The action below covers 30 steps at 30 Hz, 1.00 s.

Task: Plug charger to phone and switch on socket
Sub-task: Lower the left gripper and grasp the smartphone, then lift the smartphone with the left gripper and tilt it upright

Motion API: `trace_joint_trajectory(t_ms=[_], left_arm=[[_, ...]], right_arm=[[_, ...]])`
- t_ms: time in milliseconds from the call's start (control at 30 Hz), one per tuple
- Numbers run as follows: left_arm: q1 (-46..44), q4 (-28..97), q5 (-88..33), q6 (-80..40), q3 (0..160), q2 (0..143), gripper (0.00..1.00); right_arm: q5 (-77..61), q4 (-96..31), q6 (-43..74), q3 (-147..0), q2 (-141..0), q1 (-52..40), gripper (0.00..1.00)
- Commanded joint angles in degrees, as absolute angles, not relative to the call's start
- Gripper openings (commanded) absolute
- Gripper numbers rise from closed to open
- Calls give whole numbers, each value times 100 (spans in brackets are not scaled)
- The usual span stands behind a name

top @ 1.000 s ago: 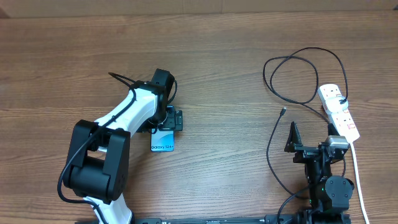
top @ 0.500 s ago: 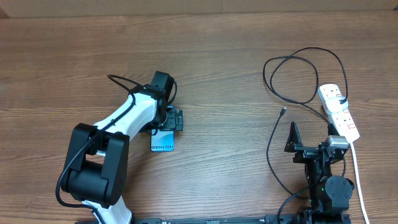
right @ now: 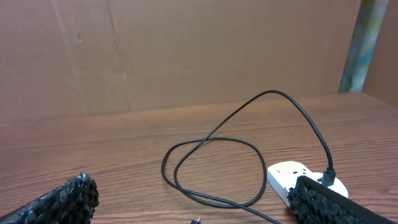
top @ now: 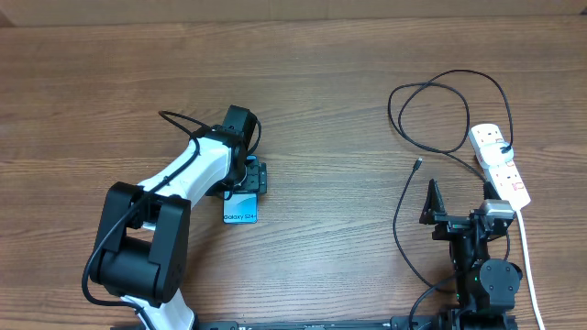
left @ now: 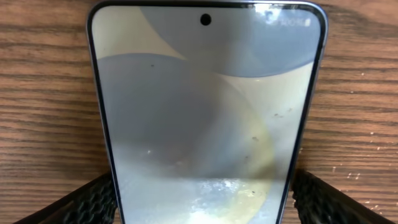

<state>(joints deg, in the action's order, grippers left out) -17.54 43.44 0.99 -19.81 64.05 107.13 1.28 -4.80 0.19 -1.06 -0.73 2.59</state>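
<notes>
On the wood-grain table (top: 330, 110), I see my left gripper (left: 203, 179) closing on the phone (left: 205, 112) by its long edges. My right gripper (right: 191, 186) is spread wide, facing the charger (right: 211, 140), the socket (right: 283, 177) and a brown cardboard wall (right: 186, 50).

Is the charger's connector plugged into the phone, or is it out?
Out. The charger's connector lies bare on the table, far to the right of the phone.

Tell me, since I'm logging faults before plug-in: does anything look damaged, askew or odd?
Nothing stands out. The phone lies flat and uncracked, only faint specks on its screen; the charger loops loosely, its connector free on the table.
</notes>
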Motion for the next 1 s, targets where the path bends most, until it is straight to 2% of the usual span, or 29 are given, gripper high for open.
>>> trace_joint_trajectory(t_ms=[0, 67, 233, 300, 400, 633, 767, 967], left_arm=[[-1782, 4405, 62, -2082, 6114, 10940, 83], [-1782, 4438, 62, -2082, 6114, 10940, 82], [-1782, 4480, 62, -2082, 6114, 10940, 69], [-1780, 4475, 62, -2082, 6117, 10940, 69], [-1780, 4475, 62, -2082, 6130, 10938, 62], [-1780, 4654, 60, -2082, 6333, 10938, 61], [-1780, 4980, 36, -2106, 6650, 10938, 56], [-1780, 5454, -119, -2104, 7133, 10938, 56]], right_arm=[[95, -462, -8, -45, -16, 274, 100], [93, -462, -8, -45, -16, 274, 100], [93, -462, -8, -45, -16, 274, 100], [93, -462, -8, -45, -16, 274, 100], [93, -462, -8, -45, -16, 274, 100], [93, -462, -8, -45, -16, 274, 100], [93, -462, -8, -45, -16, 274, 100], [93, -462, -8, -45, -16, 274, 100]])
